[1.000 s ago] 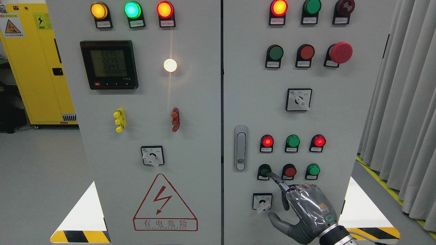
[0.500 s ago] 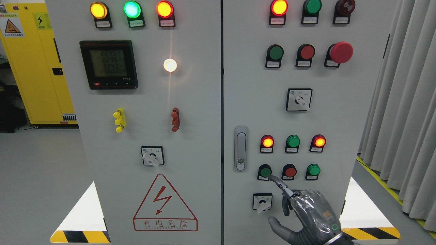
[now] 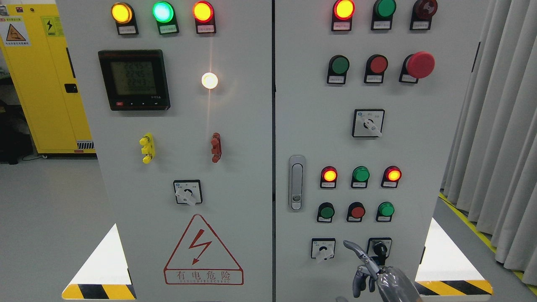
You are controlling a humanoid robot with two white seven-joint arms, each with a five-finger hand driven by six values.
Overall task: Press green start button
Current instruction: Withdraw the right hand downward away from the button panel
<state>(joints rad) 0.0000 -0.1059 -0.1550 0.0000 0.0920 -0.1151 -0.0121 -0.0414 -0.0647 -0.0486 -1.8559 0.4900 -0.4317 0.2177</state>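
The right hand [image 3: 377,274] hangs low with index finger extended, other fingers curled, holding nothing; the green start button [image 3: 326,212] sits up-left, apart

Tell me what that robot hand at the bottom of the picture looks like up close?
Only the right hand shows, low at the picture's bottom edge. It is dark grey and metallic, with slim jointed fingers much like a person's. A clear, shiny plastic film seems to wrap the palm. No cables or markings are visible here, and the arm behind it is out of view. The left hand is not in the picture.
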